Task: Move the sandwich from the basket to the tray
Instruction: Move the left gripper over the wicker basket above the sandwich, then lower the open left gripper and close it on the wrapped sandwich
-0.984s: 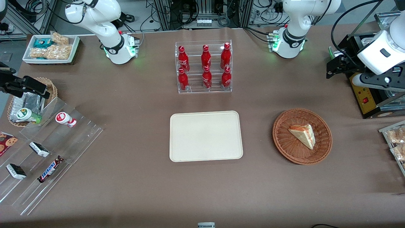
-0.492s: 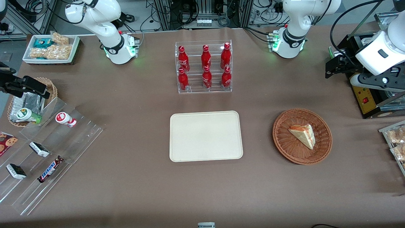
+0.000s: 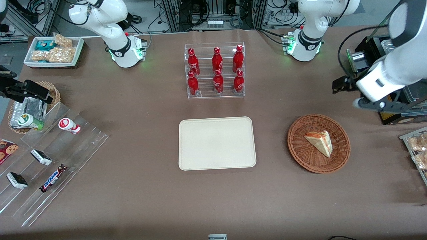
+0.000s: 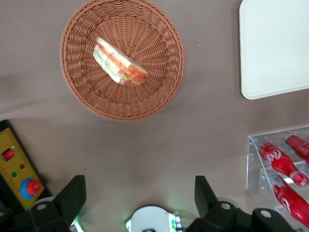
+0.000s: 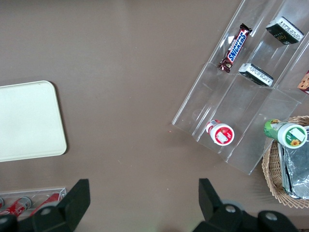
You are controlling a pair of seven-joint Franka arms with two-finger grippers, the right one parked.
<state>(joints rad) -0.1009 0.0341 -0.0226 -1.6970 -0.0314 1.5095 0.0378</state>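
Sandwich [image 4: 119, 63] lay in basket [image 4: 77, 94], nearer front camera than gripper [image 4: 140, 195]; gripper hung above bare surface [image 4: 193, 121], fingers spread, nothing held; wedge lay diagonally.

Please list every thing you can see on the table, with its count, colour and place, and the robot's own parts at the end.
sandwich: one, white with orange-red and green filling, in the basket.
basket: one, reddish-brown wicker, toward the working arm's end, beside the tray.
tray: one, cream-beige, middle of the table, nothing on it.
cola bottles: six, red, in a clear rack farther from the front camera than the tray.
Snickers bar: one, brown, on the clear stepped stand toward the parked arm's end.
white snack tray: one, holding packets, toward the parked arm's end.
small wicker basket: one, brown, holding foil packets, beside the stand.
pincer: one, black, open, in the air, farther from the front camera than the basket.
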